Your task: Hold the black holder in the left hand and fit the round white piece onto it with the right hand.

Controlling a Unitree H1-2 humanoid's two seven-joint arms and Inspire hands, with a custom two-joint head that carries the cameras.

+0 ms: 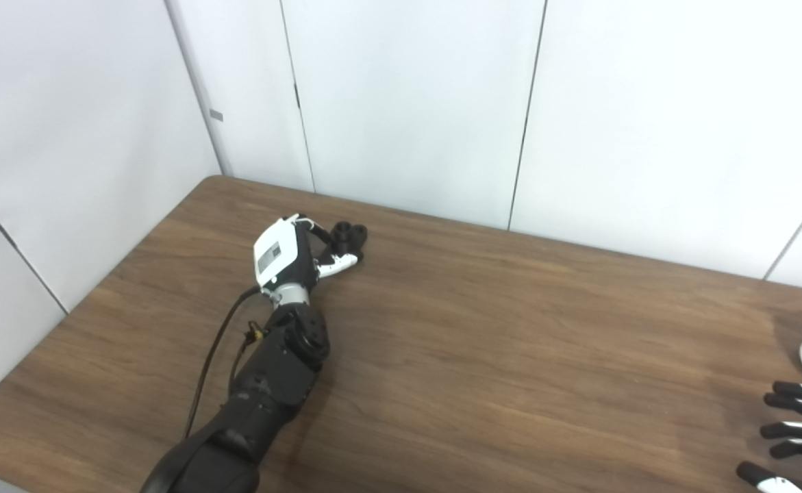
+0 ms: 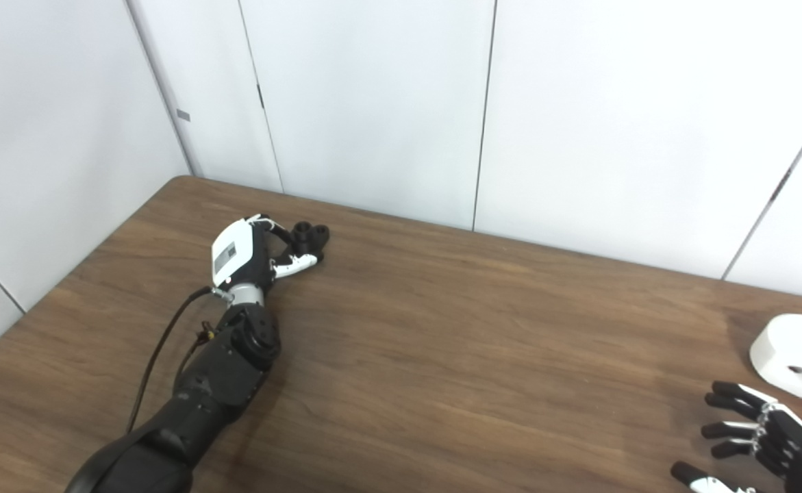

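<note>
Fingers of the left hand (image 2: 246,257) curl at the holder (image 2: 309,236) far-left, grip unclear, while the open, empty right hand (image 2: 760,438) nears the white piece (image 2: 794,356); a loose hold risks slipping.

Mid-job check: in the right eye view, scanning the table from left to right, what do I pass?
left hand → black holder, at that hand's fingers → a long bare stretch of table → right hand, fingers spread, holding nothing → round white piece, just beyond it near the right edge.
</note>
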